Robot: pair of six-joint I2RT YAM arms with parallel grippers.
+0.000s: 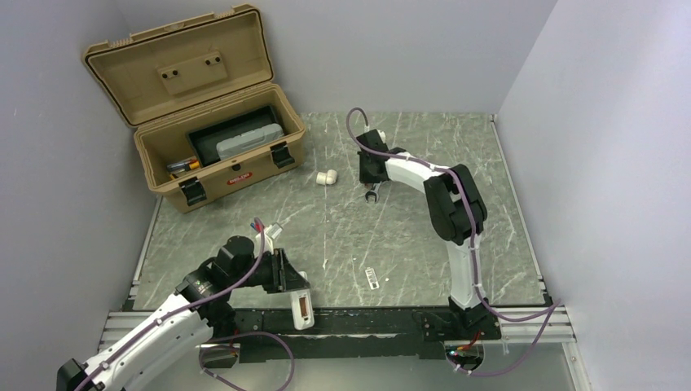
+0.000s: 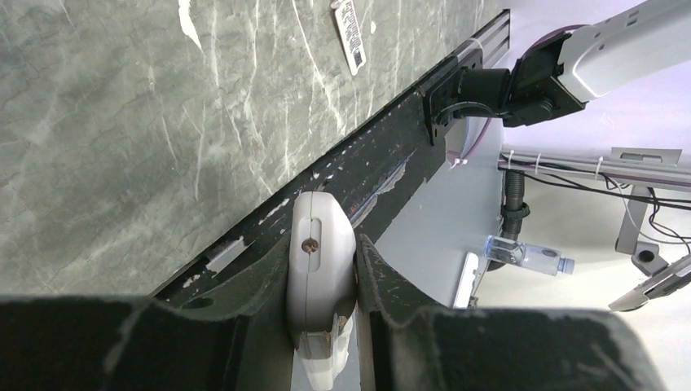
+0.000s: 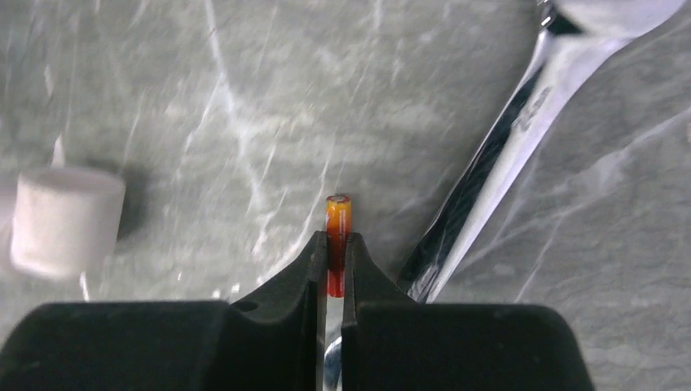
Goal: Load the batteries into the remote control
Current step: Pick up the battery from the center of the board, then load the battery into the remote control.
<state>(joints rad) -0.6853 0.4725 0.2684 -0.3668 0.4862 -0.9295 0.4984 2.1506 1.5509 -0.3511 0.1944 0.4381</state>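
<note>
The left gripper (image 2: 323, 248) clamps the remote control (image 1: 302, 309) over the table's (image 1: 407, 244) near edge. The right gripper (image 3: 335, 244) pinches a battery (image 3: 337, 213) (half buried between its fingers (image 3: 277, 318)) beside the wrench (image 3: 505, 138), nearer the far edge.

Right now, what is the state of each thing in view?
Toolbox: lid open.
Remote control: gripped by left claw.
Battery: gripped by right claw, one end sticking out.
Wrench: lying loose on the table.
Pipe elbow: lying loose on the table.
</note>
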